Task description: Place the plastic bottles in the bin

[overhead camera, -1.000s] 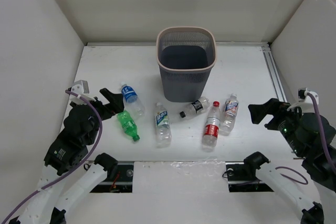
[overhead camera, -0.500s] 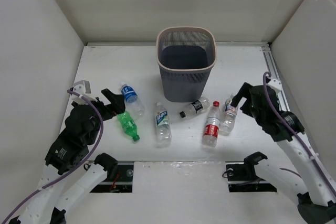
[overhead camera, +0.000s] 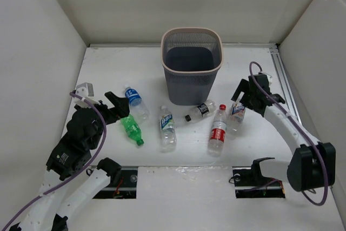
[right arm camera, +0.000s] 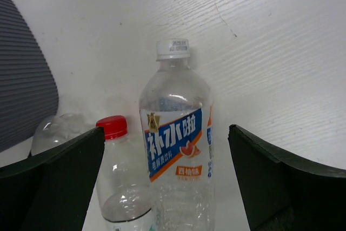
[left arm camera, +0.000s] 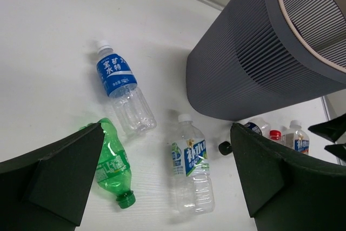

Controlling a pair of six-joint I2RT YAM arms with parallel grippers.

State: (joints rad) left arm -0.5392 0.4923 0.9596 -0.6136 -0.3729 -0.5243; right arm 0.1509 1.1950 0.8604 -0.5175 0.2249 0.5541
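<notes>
Since both arms are bolted at the near edge of the table (overhead camera: 108, 74), the six bottles lie on their sides in a loose row across the middle, probably so that either arm can reach them. Nearest are the green bottle (overhead camera: 131, 130), the white-blue bottle (overhead camera: 167, 128) and the red-labelled bottle (overhead camera: 218, 131). A little farther lie the white-capped bottle (overhead camera: 235, 116), the black-labelled bottle (overhead camera: 200, 110) and the blue-labelled bottle (overhead camera: 135, 101). The left gripper (overhead camera: 116, 104) hangs just beside the green and blue-labelled ones, its jaws apart and holding nothing. The right gripper (overhead camera: 239, 94) is over the cap end of the white-capped bottle, jaws also spread and empty. In its wrist view the two fingers frame that bottle on either side, which reads as lining up for a grasp across the body. Whether the fingers are low enough to close on it I cannot tell. Farthest stands the bin (overhead camera: 192, 87), central and upright just behind the row. All six bottles are on the table, so I judge none is binned yet. The right wrist view cuts off the white-capped bottle's base and shows the black-labelled one only as a clear blur. The left wrist view crops the bin's rim.
</notes>
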